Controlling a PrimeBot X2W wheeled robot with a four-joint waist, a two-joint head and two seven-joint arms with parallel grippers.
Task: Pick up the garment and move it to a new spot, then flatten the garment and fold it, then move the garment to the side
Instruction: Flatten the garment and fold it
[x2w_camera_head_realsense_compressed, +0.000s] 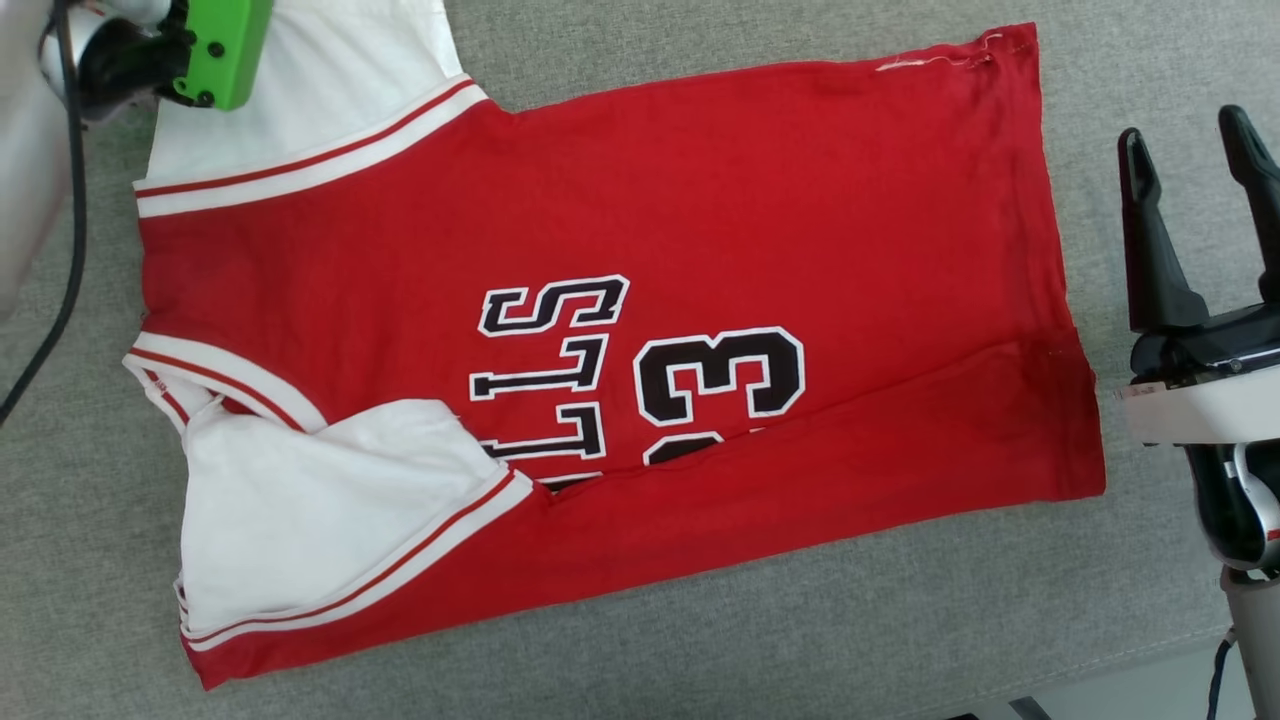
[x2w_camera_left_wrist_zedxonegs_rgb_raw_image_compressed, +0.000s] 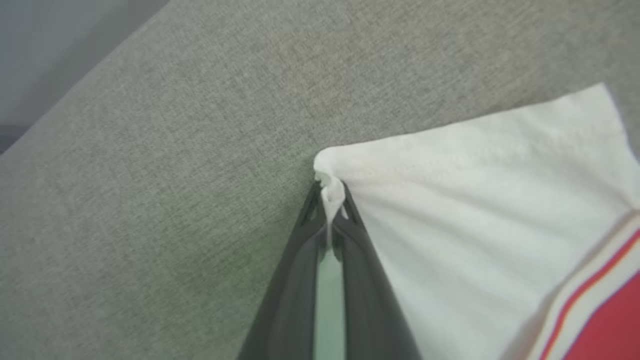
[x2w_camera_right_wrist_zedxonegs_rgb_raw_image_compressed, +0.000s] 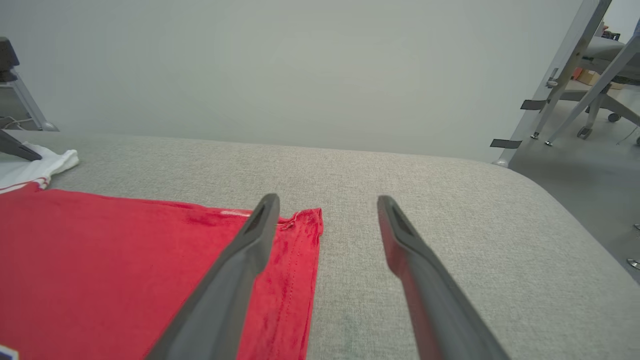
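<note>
The garment (x2w_camera_head_realsense_compressed: 700, 220), a red jersey with white sleeves and black "BULLS 33" lettering, lies front up and sideways on the grey surface, collar to the left. Its near long edge is folded over onto the lettering, with the near white sleeve (x2w_camera_head_realsense_compressed: 330, 510) on top. In the left wrist view my left gripper (x2w_camera_left_wrist_zedxonegs_rgb_raw_image_compressed: 330, 197) is shut on the corner of the far white sleeve (x2w_camera_left_wrist_zedxonegs_rgb_raw_image_compressed: 480, 210); the head view has that arm's green wrist (x2w_camera_head_realsense_compressed: 215, 45) at the top left. My right gripper (x2w_camera_head_realsense_compressed: 1190, 135) stands open beside the hem (x2w_camera_right_wrist_zedxonegs_rgb_raw_image_compressed: 300, 250), touching nothing.
The grey fabric-covered table (x2w_camera_head_realsense_compressed: 700, 640) has bare room in front of and to the right of the jersey. A black cable (x2w_camera_head_realsense_compressed: 70, 250) hangs along the left. Beyond the table's right edge stand metal frame legs (x2w_camera_right_wrist_zedxonegs_rgb_raw_image_compressed: 560, 80) and an office chair (x2w_camera_right_wrist_zedxonegs_rgb_raw_image_compressed: 605, 60).
</note>
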